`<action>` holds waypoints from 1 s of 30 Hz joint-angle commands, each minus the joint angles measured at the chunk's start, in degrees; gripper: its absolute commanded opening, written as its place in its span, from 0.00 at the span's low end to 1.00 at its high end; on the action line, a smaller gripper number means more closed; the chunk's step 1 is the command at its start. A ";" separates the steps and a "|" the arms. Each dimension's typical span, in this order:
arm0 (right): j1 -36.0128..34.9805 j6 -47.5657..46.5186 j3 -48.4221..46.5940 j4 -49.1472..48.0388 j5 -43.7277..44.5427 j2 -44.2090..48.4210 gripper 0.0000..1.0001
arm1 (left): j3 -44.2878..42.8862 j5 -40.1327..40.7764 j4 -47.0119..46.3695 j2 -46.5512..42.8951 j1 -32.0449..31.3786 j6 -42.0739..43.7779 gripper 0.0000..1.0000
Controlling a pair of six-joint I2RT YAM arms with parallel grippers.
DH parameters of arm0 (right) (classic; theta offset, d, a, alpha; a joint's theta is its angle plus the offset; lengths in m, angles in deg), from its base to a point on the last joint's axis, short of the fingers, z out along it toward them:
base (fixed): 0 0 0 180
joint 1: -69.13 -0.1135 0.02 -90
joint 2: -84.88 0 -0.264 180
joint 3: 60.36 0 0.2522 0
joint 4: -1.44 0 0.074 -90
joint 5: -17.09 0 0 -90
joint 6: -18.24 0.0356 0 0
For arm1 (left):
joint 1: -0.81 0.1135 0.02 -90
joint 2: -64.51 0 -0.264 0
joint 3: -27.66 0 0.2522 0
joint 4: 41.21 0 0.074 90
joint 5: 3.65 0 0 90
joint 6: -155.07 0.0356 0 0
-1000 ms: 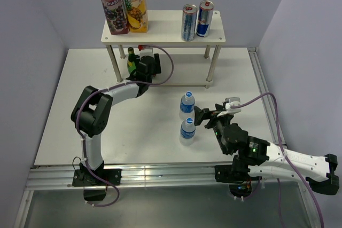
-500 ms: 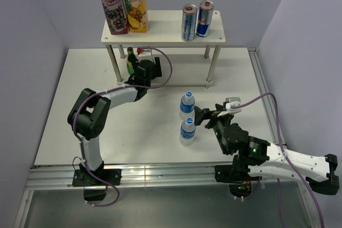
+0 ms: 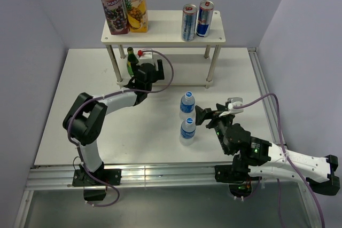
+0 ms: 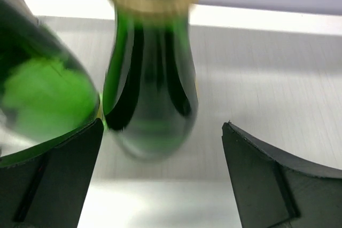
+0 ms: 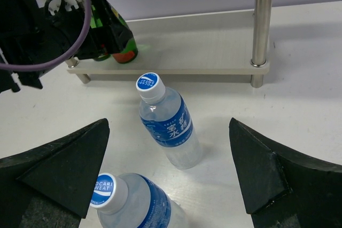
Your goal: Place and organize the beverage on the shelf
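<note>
Left pincer (image 4: 160, 148) sprung wide off green bottle (image 4: 152, 94), right pincer (image 5: 168, 126) spread wide, Pocari Sweat bottles (image 5: 179, 142)

- the left end effector (image 4: 163, 185) has spread its jaws wide and let go of the green bottle (image 4: 149, 78), which now stands free on the lower board of the shelf (image 3: 165, 28).
- it has backed a little away from the shelf.
- the left arm's elbow (image 3: 80, 122) has dropped lower and swung left.
</note>
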 commanded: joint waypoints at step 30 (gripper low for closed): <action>-0.30 0.82 -0.34 -0.77 3.28 -1.56 1.00 | 33.75 -16.22 -6.99 -24.25 -22.76 -5.18 0.99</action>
